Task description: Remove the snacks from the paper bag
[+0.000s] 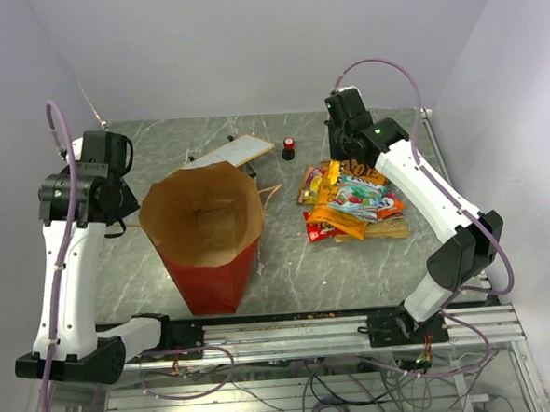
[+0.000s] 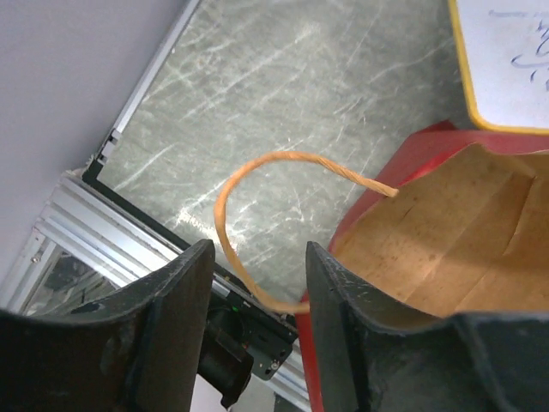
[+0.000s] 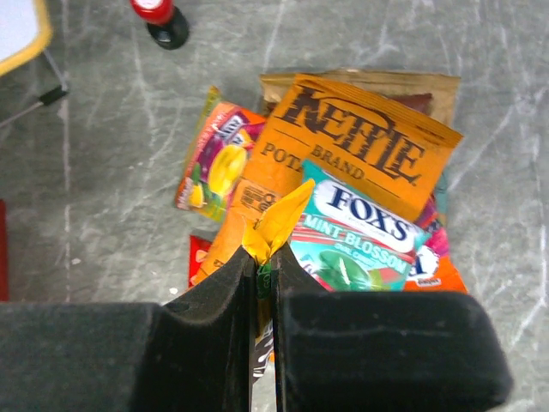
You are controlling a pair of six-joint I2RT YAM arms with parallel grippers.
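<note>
The paper bag (image 1: 209, 275) stands up tall on the left side of the desk (image 1: 287, 252), with its mouth wide open. I can see no packets inside it. The snacks (image 1: 354, 201) lie in a messy pile on the right side of the desk, well apart from the bag.

The right gripper (image 3: 264, 266) is over the near edge of that pile. It is pinched tight on a yellow packet (image 3: 279, 223), but only on a thin crumpled bit of it. The packet is shiny and slippery, so it could slide out and drop where nobody wants it. If the gripper goes lower, it could bump the orange chips packet (image 3: 343, 146) or the mint packet (image 3: 352, 232). It might shove some of the pile toward the right edge of the desk.

The left gripper (image 2: 259, 253) is wide apart and grips nothing. It hangs just beside the bag's left rim. From its own camera, the thin bag handle (image 2: 220, 210) loops right across the gap between its fingers. If that arm moves, a finger could catch the handle. The bag is light and tall, so a small tug could tip it over or drag it along.
</note>
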